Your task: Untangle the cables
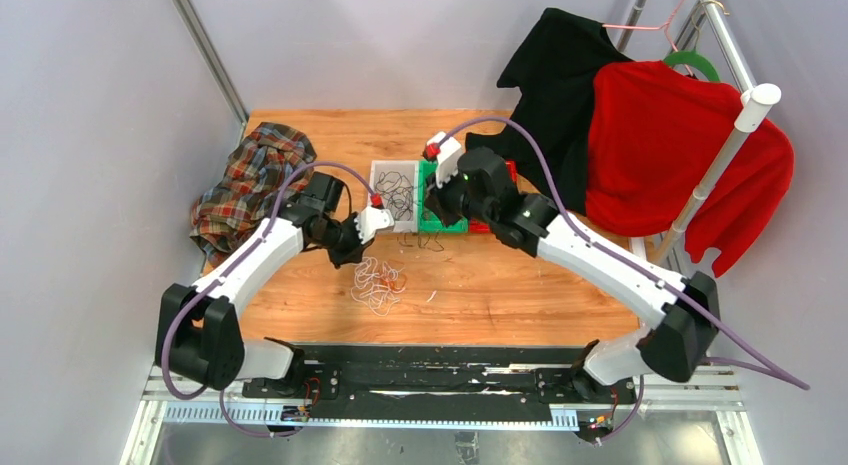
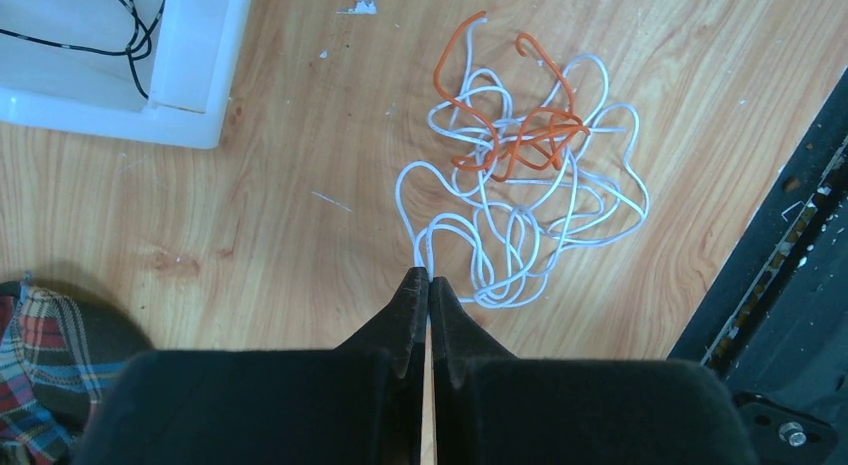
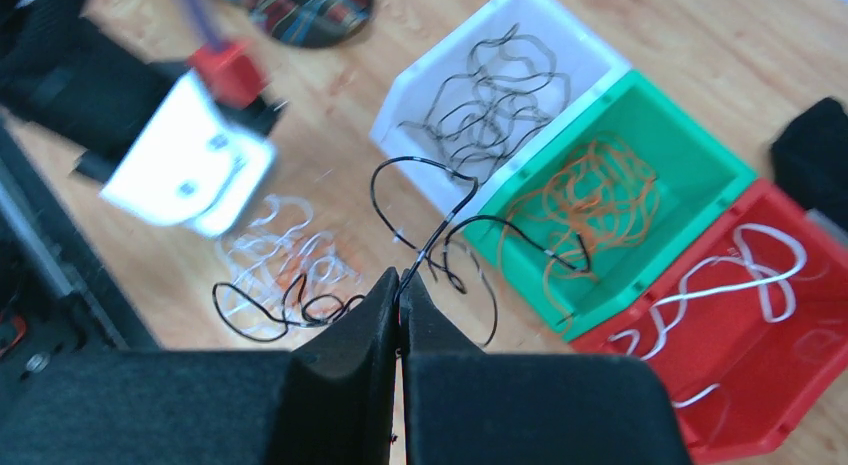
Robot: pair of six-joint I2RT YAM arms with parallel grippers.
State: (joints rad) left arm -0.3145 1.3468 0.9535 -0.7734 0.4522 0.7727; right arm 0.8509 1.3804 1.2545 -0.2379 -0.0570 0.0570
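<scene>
Black cable [image 3: 441,232] pinched in right fingers [image 3: 352,337] — arm [image 1: 600,257] stretched over green bin [image 3: 702,165].

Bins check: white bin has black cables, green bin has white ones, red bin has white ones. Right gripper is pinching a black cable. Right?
Not quite: the green bin holds orange cables, not white, as the right wrist view shows. The rest stands: the white bin has black cables, the red bin has white cables, and the right gripper pinches a black cable.
</scene>
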